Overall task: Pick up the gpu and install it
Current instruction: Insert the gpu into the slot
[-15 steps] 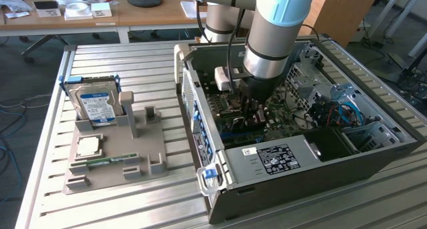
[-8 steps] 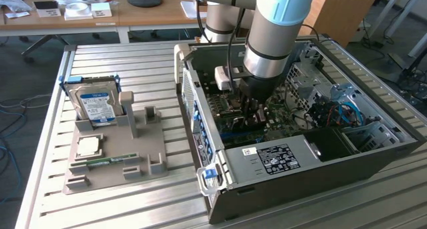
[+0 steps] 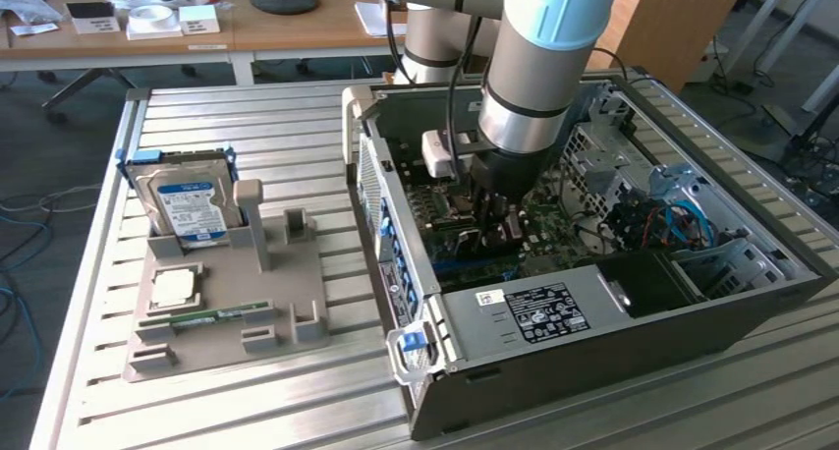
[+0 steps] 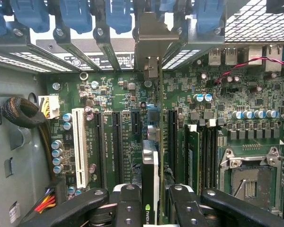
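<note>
The gpu (image 4: 150,165) stands edge-on over the green motherboard (image 4: 113,90), among the black expansion slots. Its silver end bracket (image 4: 154,38) reaches up to the case's rear slot openings. My gripper (image 4: 150,208) is shut on the card, with a black finger (image 4: 128,203) pressed against each face. In the exterior view the gripper (image 3: 498,229) is deep inside the open computer case (image 3: 590,352), pointing straight down at the board.
A white slot (image 4: 78,146), memory sticks (image 4: 191,156) and the CPU socket (image 4: 248,182) flank the card. Blue latches (image 4: 75,14) line the case's rear. On the table's grey holder (image 3: 223,303) are a hard drive (image 3: 191,204), a processor (image 3: 175,288) and a memory stick (image 3: 210,319).
</note>
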Motion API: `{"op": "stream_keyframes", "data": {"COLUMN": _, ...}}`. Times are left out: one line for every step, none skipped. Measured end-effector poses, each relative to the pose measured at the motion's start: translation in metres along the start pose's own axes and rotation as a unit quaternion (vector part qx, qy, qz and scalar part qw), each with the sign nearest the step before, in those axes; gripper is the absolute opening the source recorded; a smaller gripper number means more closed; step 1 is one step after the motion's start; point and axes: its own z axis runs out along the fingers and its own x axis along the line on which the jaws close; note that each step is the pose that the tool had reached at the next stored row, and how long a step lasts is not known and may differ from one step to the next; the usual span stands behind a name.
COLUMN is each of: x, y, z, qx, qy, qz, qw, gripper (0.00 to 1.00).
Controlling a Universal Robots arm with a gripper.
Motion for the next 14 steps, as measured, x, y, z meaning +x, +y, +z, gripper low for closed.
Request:
{"op": "stream_keyframes", "data": {"x": 0.0000, "y": 0.0000, "z": 0.0000, "qx": -0.0001, "qy": 0.0000, "qz": -0.001, "qw": 1.0000, "gripper": 0.27}}
{"op": "stream_keyframes", "data": {"x": 0.0000, "y": 0.0000, "z": 0.0000, "qx": -0.0001, "qy": -0.0001, "qz": -0.003, "qw": 1.0000, "gripper": 0.27}}
{"op": "stream_keyframes", "data": {"x": 0.0000, "y": 0.0000, "z": 0.0000, "qx": -0.0002, "qy": -0.0001, "qz": -0.003, "qw": 1.0000, "gripper": 0.27}}
{"op": "stream_keyframes", "data": {"x": 0.0000, "y": 0.0000, "z": 0.0000, "qx": -0.0002, "qy": -0.0001, "qz": -0.004, "qw": 1.0000, "gripper": 0.27}}
{"op": "stream_keyframes", "data": {"x": 0.0000, "y": 0.0000, "z": 0.0000, "qx": -0.0002, "qy": -0.0001, "qz": -0.004, "qw": 1.0000, "gripper": 0.27}}
{"op": "stream_keyframes", "data": {"x": 0.0000, "y": 0.0000, "z": 0.0001, "qx": -0.0002, "qy": -0.0002, "qz": -0.004, "qw": 1.0000, "gripper": 0.27}}
{"op": "stream_keyframes", "data": {"x": -0.0002, "y": 0.0000, "z": 0.0001, "qx": -0.0002, "qy": -0.0003, "qz": -0.005, "qw": 1.0000, "gripper": 0.27}}
{"op": "stream_keyframes", "data": {"x": -0.0006, "y": 0.0000, "z": 0.0002, "qx": -0.0002, "qy": -0.0003, "qz": -0.005, "qw": 1.0000, "gripper": 0.27}}
{"op": "stream_keyframes", "data": {"x": -0.0007, "y": 0.0000, "z": 0.0001, "qx": -0.0002, "qy": -0.0003, "qz": -0.006, "qw": 1.0000, "gripper": 0.27}}
{"op": "stream_keyframes", "data": {"x": -0.0008, "y": 0.0001, "z": 0.0001, "qx": -0.0002, "qy": -0.0003, "qz": -0.006, "qw": 1.0000, "gripper": 0.27}}
{"op": "stream_keyframes", "data": {"x": -0.0008, "y": 0.0001, "z": 0.0001, "qx": -0.0002, "qy": -0.0003, "qz": -0.006, "qw": 1.0000, "gripper": 0.27}}
{"op": "stream_keyframes", "data": {"x": -0.0009, "y": 0.0002, "z": 0.0002, "qx": -0.0003, "qy": -0.0002, "qz": -0.007, "qw": 1.0000, "gripper": 0.27}}
{"op": "stream_keyframes", "data": {"x": -0.0009, "y": 0.0002, "z": 0.0007, "qx": -0.0002, "qy": -0.0004, "qz": -0.007, "qw": 1.0000, "gripper": 0.27}}
{"op": "stream_keyframes", "data": {"x": -0.0009, "y": 0.0005, "z": 0.0014, "qx": -0.0002, "qy": -0.0004, "qz": -0.007, "qw": 1.0000, "gripper": 0.27}}
